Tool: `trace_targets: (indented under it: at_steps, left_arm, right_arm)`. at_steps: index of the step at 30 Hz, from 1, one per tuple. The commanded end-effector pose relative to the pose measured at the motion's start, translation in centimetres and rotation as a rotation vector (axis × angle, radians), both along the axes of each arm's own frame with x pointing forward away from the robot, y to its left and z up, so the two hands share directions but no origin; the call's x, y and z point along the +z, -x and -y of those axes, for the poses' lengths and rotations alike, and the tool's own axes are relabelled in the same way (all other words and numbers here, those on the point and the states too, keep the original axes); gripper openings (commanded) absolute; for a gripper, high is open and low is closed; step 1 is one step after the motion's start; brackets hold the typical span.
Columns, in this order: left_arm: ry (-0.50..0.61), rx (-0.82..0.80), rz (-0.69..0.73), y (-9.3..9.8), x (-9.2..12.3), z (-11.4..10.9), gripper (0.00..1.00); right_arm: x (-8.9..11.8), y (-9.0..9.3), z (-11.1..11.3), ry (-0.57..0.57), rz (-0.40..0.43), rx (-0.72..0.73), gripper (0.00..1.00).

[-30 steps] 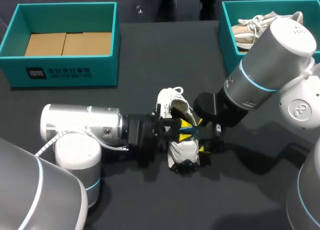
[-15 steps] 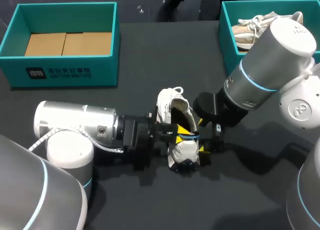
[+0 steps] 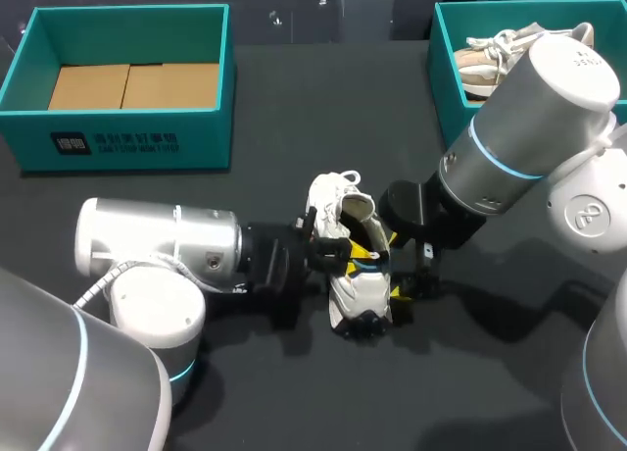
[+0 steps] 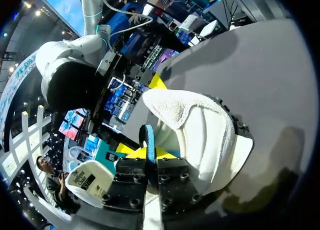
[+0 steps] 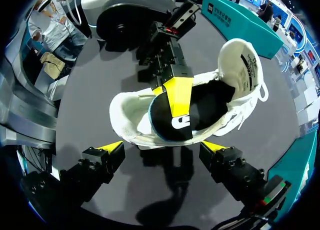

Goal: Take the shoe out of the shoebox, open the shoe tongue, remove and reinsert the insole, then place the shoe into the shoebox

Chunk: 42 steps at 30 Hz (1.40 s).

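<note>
White shoe [image 3: 355,292] lies on the table [image 3: 294,108] between both grippers. Left gripper [image 4: 149,152] pinches the insole [image 5: 170,112] (black, blue-edged) inside the shoe. Right gripper [image 5: 162,146] is spread wide just beside the shoe.

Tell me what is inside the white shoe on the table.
A black insole with a blue edge, its heel end pinched by the left gripper. The toe cavity of the shoe is covered by the tongue and upper, so nothing there can be seen.
</note>
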State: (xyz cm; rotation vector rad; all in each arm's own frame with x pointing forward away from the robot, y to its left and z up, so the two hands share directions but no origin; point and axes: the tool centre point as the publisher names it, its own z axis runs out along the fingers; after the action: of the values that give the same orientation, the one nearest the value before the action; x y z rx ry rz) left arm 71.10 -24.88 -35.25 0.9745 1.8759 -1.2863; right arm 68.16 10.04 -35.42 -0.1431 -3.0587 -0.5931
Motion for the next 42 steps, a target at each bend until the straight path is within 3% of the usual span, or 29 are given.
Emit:
trace_targets:
  at_steps: [1, 7, 10, 12, 16, 21, 30, 32, 33, 42]
  left_arm:
    - [-0.005, 0.019, 0.0, -1.0, -0.9, 0.4, 0.0]
    - [0.039, -0.001, -0.068, -0.1, 0.1, -0.3, 0.0]
    - [0.08, -0.023, -0.118, 0.8, 1.1, -0.6, 0.25]
    - [0.107, -0.032, -0.147, 1.3, 1.9, -0.7, 0.34]
    - [0.133, -0.042, -0.177, 2.1, 3.2, -0.7, 0.38]
    - [0.121, -0.046, -0.209, 2.6, 3.3, -0.1, 0.41]
    - [0.063, 0.002, -0.263, 2.5, 1.6, 1.0, 0.39]
    - [0.032, 0.009, -0.282, 2.2, 0.9, 1.4, 0.29]
    - [0.008, 0.013, -0.283, 2.1, 0.5, 1.5, 0.0]
    - [-0.128, 0.037, -0.16, -0.1, -2.3, 0.8, 0.0]
  right_arm:
    - [-0.1, 0.1, -0.1, 0.001, 0.003, -0.002, 1.0]
    - [-0.1, 0.1, -0.1, 0.001, 0.003, -0.002, 1.0]
    - [-0.1, 0.1, -0.1, 0.001, 0.003, -0.002, 1.0]
    - [-0.1, 0.1, -0.1, 0.001, 0.003, -0.002, 1.0]
    - [-0.1, 0.1, -0.1, 0.001, 0.003, -0.002, 1.0]
    - [-0.1, 0.1, -0.1, 0.001, 0.003, -0.002, 1.0]
    - [-0.1, 0.1, -0.1, 0.001, 0.003, -0.002, 1.0]
    - [-0.1, 0.1, -0.1, 0.001, 0.003, -0.002, 1.0]
    - [-0.1, 0.1, -0.1, 0.001, 0.003, -0.002, 1.0]
    - [-0.1, 0.1, -0.1, 0.001, 0.003, -0.002, 1.0]
